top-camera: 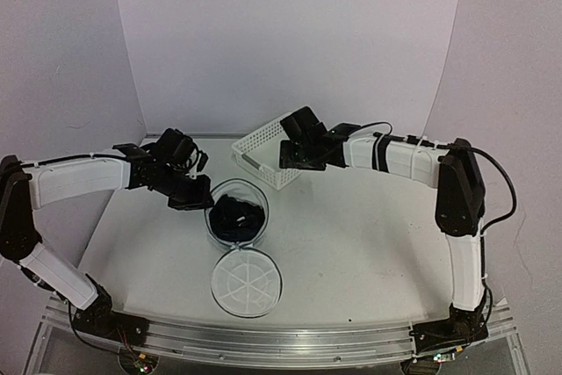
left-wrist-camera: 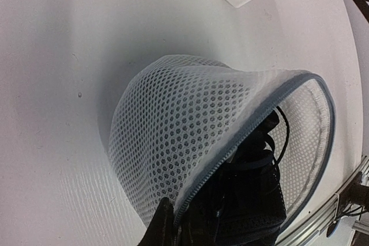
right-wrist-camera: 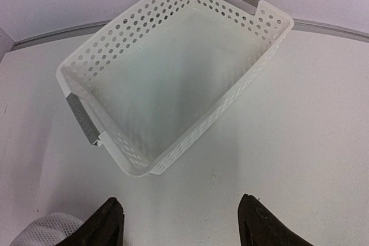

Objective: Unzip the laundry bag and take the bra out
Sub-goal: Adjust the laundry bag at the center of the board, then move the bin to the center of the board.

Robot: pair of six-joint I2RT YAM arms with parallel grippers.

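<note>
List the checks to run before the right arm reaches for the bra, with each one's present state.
1. Laundry bag unzipped, mouth open: ok.
2. Bra visible inside the mouth: ok.
3. Left end effector shut on the bag's zip edge: ok.
4. Right end effector open, empty: ok.
5. Right end effector above the bag: not ok, it is by the basket.
6. Bra free of the zip: cannot tell.

Your left arm [top-camera: 75, 177] is stretched inward, wrist dipped down, with the left gripper [top-camera: 195, 199] pinched closed. Your right arm [top-camera: 399, 157] bends sharply at the elbow and reaches inward too, right gripper [right-wrist-camera: 179, 199] angled down, fingers spread wide.
</note>
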